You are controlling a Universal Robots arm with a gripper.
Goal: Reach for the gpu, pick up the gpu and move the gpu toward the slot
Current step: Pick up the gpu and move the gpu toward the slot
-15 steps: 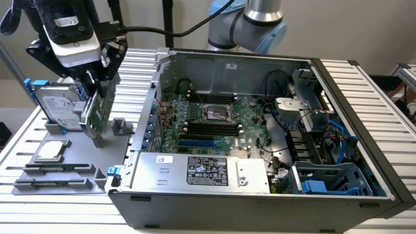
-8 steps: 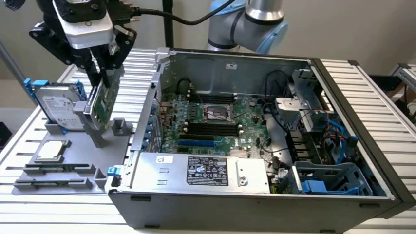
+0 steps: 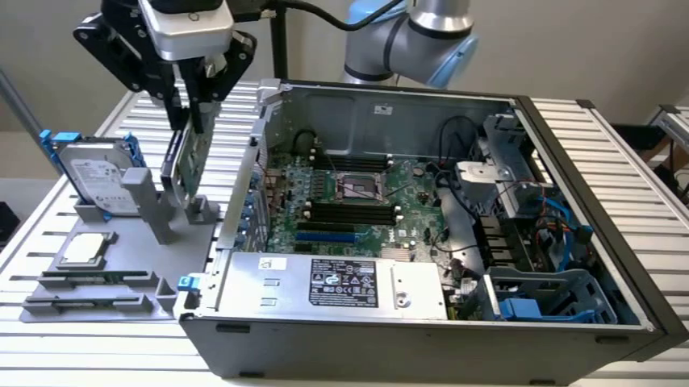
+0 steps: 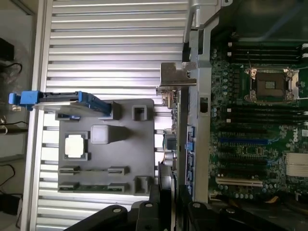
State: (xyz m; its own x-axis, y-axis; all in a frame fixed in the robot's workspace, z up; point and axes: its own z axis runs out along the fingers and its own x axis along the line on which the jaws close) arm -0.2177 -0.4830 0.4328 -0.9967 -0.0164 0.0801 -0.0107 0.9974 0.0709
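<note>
The gpu, a thin green card with a silver bracket, hangs upright on edge in my gripper, which is shut on its top edge. It hangs just above the grey holder tray, at the side nearest the open computer case. In the wrist view the gpu appears edge-on along the case's side wall, with my gripper clamped on its near end. The motherboard's expansion slots, one blue and one white, lie inside the case beyond that wall.
On the grey tray stand a silver hard drive with blue rails and a square CPU chip. The case holds a power supply, cables and a blue drive cage. All rests on a slatted metal table.
</note>
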